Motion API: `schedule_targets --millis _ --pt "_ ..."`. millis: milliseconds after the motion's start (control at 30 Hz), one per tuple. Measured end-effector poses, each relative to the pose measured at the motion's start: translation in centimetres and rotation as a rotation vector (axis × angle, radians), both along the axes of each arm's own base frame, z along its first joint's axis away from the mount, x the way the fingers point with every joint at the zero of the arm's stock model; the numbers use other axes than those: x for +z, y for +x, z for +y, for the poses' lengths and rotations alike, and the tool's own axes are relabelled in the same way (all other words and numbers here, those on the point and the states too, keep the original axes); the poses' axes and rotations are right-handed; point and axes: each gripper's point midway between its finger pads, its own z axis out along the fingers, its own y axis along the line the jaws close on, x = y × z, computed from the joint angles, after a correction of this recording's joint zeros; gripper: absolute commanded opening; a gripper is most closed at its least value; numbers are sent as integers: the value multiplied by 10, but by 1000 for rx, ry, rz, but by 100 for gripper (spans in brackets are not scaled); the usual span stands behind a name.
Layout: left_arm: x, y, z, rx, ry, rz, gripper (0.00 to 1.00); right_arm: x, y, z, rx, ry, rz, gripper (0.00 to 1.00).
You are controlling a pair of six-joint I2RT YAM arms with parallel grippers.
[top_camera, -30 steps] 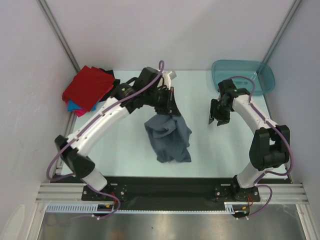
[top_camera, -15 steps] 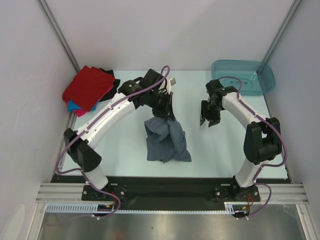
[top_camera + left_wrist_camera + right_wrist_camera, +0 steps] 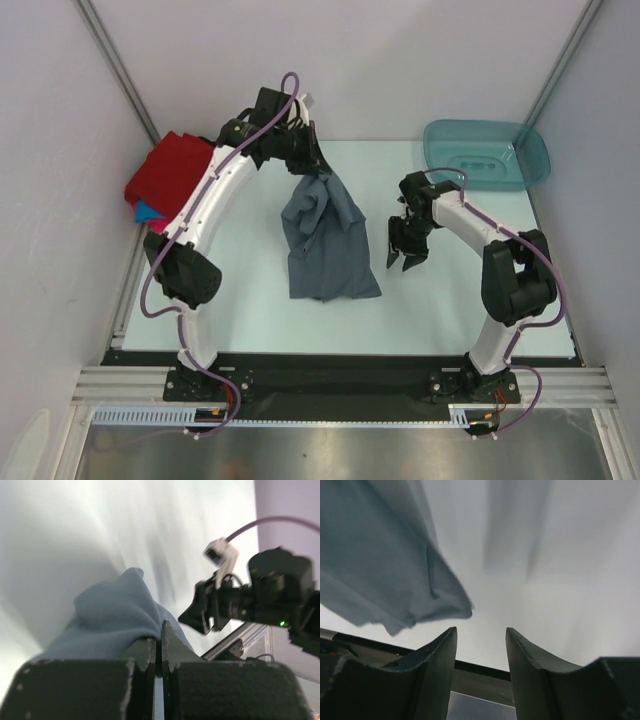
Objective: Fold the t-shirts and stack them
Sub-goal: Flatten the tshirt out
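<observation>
Over table (image 3: pixel 245 305), left hand (image 3: pixel 320 171) pinches grey-blue t-shirt (image 3: pixel 326 245); right hand (image 3: pixel 402 259) parted.

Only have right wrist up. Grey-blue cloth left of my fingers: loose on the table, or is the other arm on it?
Observer: The left pincer is shut on the grey-blue t-shirt at its far end; the cloth trails toward the near edge.
Operator: Where's the stack?
Observer: Far-left corner of the table: a red t-shirt on top, a bright blue t-shirt peeking out beneath.
Operator: What's behind my arm?
Observer: A teal tub in the far-right corner, apart from the right pincer.
</observation>
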Motion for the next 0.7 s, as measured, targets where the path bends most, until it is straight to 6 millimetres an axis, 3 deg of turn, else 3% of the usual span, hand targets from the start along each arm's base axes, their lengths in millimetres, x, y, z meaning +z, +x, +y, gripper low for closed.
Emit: schedule_targets --millis 167,467,567,700 --pt "9 8 -6 5 -41 -8 0 0 -9 16 44 58 29 49" --pt "-2 15 -6 29 -82 29 0 -4 -16 40 102 139 61 49" --pt "10 14 -10 12 -110 16 0 -5 -14 41 100 140 57 49" --pt "46 9 -18 -26 -154 -39 0 -8 -11 36 92 107 45 49"
